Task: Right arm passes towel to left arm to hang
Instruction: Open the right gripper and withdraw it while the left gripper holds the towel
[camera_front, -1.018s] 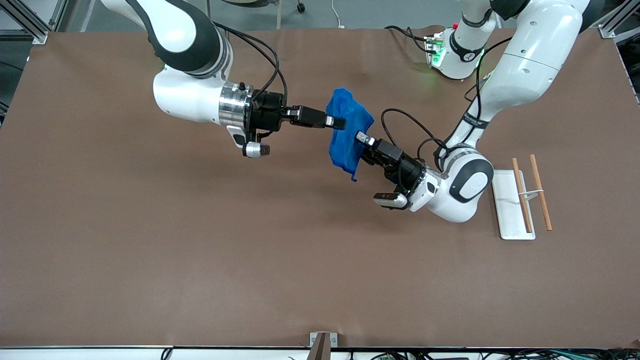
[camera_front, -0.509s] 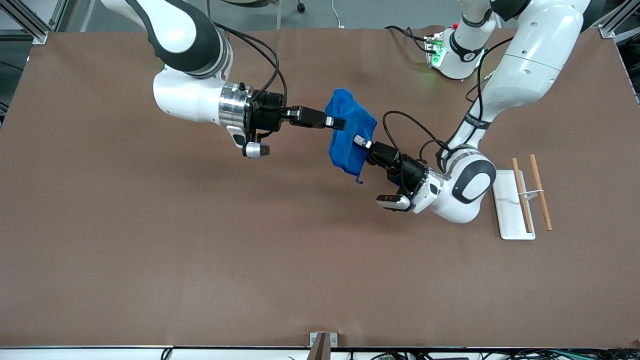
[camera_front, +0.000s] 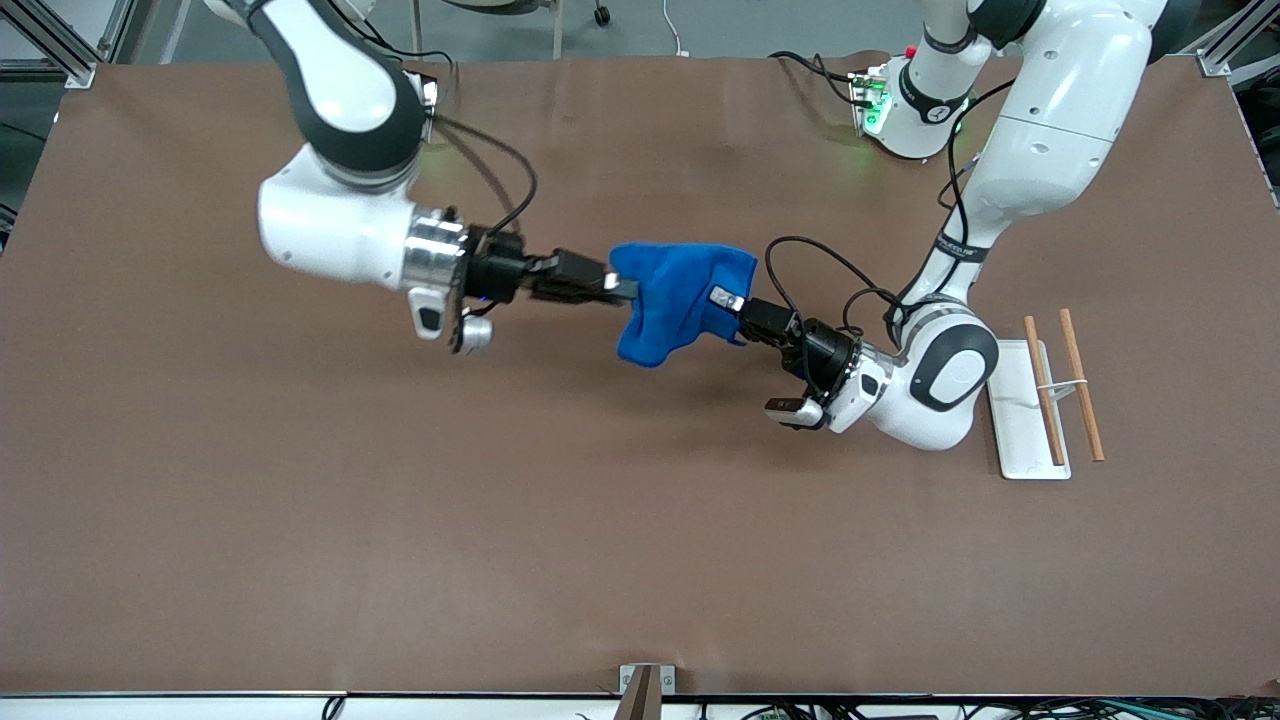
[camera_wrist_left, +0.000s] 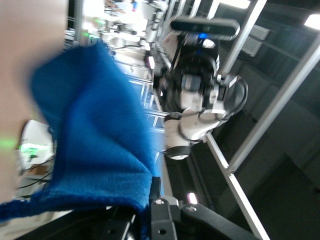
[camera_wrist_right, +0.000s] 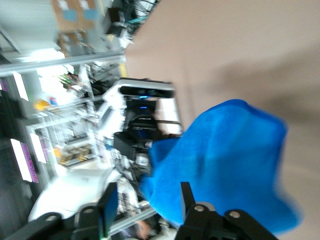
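The blue towel (camera_front: 680, 295) hangs in the air over the middle of the table, bunched between the two grippers. My left gripper (camera_front: 722, 298) is shut on the towel's edge at the left arm's end. In the left wrist view the towel (camera_wrist_left: 95, 135) fills the space in front of the left gripper (camera_wrist_left: 150, 200), pinched between its fingers. My right gripper (camera_front: 625, 290) is at the towel's other edge. In the right wrist view, the right gripper (camera_wrist_right: 146, 200) stands open, with its fingers (camera_wrist_right: 107, 202) wide apart and the towel (camera_wrist_right: 225, 160) just ahead of them.
A white base plate (camera_front: 1010, 380) carrying two wooden rods (camera_front: 1082, 395) sits at the left arm's end of the table, beside the left arm's elbow. A green-lit box (camera_front: 870, 105) and cables lie by the left arm's base.
The left gripper has shut on the towel. The right gripper has opened and drawn back toward the right arm's end. The towel has swung from hanging down to stretching sideways.
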